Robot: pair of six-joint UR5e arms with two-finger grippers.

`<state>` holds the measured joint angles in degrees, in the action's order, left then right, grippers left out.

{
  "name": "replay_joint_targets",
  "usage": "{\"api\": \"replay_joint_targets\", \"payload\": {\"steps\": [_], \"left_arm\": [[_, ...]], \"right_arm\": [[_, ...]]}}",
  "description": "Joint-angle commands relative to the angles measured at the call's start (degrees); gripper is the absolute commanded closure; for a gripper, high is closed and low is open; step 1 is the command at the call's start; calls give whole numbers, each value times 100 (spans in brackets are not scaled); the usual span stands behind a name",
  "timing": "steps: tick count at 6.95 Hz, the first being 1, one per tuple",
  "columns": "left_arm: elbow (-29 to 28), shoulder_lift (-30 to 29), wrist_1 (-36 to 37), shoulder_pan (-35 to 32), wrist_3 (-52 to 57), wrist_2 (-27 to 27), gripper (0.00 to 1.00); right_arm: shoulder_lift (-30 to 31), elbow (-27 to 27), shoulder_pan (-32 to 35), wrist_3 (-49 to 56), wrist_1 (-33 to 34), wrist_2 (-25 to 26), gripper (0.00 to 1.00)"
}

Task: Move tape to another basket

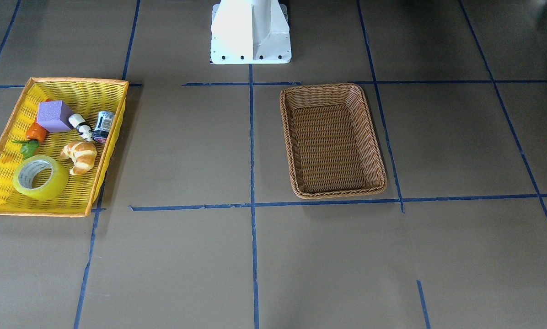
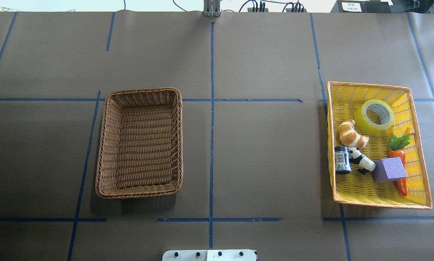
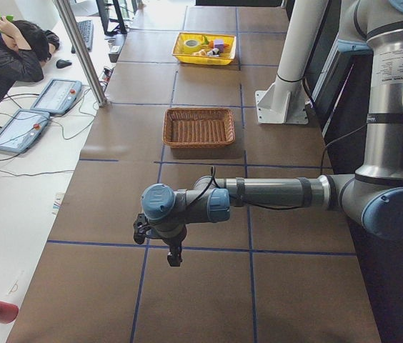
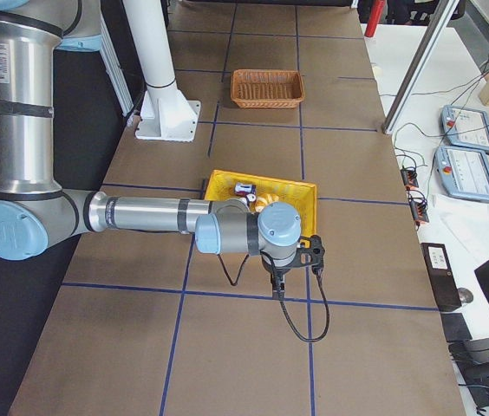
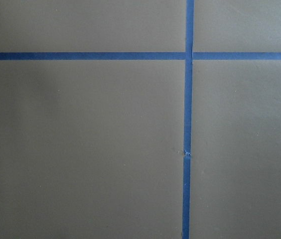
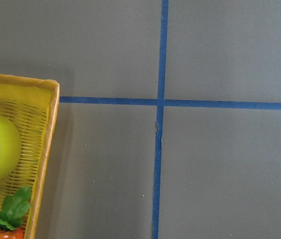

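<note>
Waiting at start: tape (image 2: pixel 375 116) in yellow basket (image 2: pixel 365 85), not yet in wicker basket (image 2: pixel 144 89); my left claw (image 3: pixel 175 257) and right claw (image 4: pixel 277 279), can't tell aperture.

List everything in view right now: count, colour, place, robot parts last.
table: one, brown, under everything
yellow basket: one, orange-rimmed, robot's right side
wicker basket: one, brown, robot's left side
tape: one, yellow-green, yellow basket's far end
croissant: one, golden, yellow basket, beside tape
panda figure: one, black-white, yellow basket
jar: one, dark, yellow basket, beside panda figure
block: one, purple, yellow basket
carrot: one, orange, green leaves, yellow basket
operator: one, dark top, side desk
pedestal: one, white, robot's table edge
left gripper: one, dark, over table, state unclear
right gripper: one, dark, beside yellow basket, state unclear
</note>
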<state>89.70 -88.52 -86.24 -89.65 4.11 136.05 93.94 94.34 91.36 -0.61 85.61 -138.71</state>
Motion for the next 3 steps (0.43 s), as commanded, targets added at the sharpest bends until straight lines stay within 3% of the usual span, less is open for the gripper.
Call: {"api": "replay_joint_targets", "payload": {"steps": [1,3], "left_arm": [[21,-7,2,0,-7,1,0],[21,-7,-7,0,-7,1,0]], "right_arm": [[2,-3,-4,-1,-1,2,0],[-50,32,-4,-10,-10,2,0]]}}
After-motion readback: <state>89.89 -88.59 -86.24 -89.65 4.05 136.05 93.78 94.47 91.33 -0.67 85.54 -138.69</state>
